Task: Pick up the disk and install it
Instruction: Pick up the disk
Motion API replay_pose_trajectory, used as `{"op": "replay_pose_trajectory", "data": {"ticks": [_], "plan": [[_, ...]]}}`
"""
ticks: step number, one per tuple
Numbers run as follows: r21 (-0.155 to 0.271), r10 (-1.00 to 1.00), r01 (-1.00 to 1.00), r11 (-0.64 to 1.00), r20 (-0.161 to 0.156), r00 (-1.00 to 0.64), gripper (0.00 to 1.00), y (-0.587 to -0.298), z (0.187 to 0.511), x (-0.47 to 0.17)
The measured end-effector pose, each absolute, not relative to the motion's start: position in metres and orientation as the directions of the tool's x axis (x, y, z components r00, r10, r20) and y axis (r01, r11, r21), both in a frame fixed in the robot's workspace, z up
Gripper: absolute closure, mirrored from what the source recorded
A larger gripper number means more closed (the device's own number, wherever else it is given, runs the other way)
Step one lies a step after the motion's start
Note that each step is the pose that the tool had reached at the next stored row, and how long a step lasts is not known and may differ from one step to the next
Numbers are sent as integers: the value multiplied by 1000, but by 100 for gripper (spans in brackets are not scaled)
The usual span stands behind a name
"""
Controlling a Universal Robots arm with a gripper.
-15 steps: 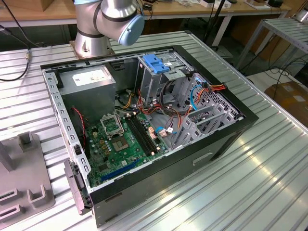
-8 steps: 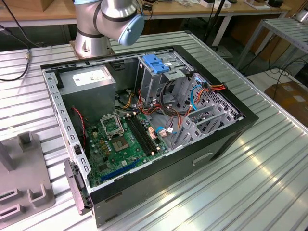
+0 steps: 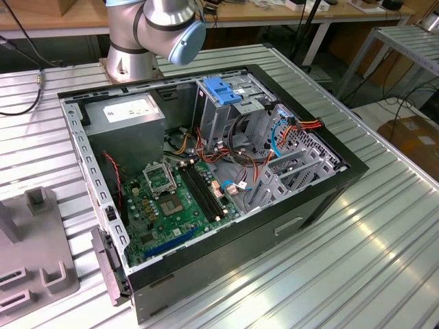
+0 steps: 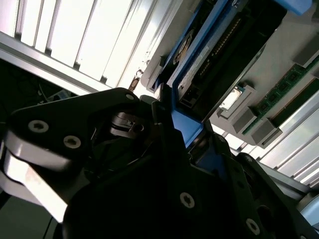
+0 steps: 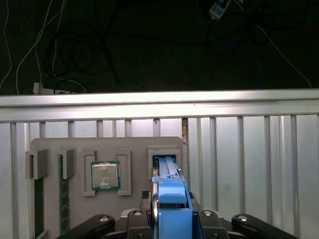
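**Desk:** What's on your monitors?

**Operator:** In my first wrist view, the black two-fingered gripper [image 5: 172,219] is clamped on the disk [image 5: 169,191], a flat silver-metal hard drive in a blue plastic frame, standing on edge. I see a black finger tight against each side of the blue frame, with no gap showing.

**Desk:** Where is the disk?

**Operator:** At the rectangular slot at one end of the pale grey fixture plate [image 5: 134,147]. Whether it is clear of the slot, I cannot tell. Beside that slot lies a square silver processor chip [image 5: 105,175], and farther along the plate a green memory stick [image 5: 63,194]. The plate rests on the ribbed aluminium table [image 5: 249,149], near its edge. My second wrist view shows the disk [image 4: 214,55] from its dark underside, running out from the gripper [image 4: 172,124].

**Desk:** And the wide shot?

**Operator:** In the exterior view, the open black computer case [image 3: 226,253] lies on its side on the table, its green motherboard [image 3: 164,205] exposed. Inside it, a tall grey metal cage with a blue handle [image 3: 223,92] stands at the end nearest the silver arm [image 3: 137,41].
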State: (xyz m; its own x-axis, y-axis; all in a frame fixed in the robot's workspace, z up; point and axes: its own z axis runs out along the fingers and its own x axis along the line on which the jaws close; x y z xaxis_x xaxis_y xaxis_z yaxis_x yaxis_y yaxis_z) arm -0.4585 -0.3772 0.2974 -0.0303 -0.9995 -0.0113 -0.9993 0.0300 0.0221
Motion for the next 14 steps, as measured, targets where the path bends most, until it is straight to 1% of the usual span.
{"op": "replay_pose_trajectory", "data": {"ticks": [7,14], "plan": [[22,-1000,-999,29,-11,-29,63,-377,301,-458],[22,-1000,-999,29,-11,-29,63,-377,313,-458]]}}
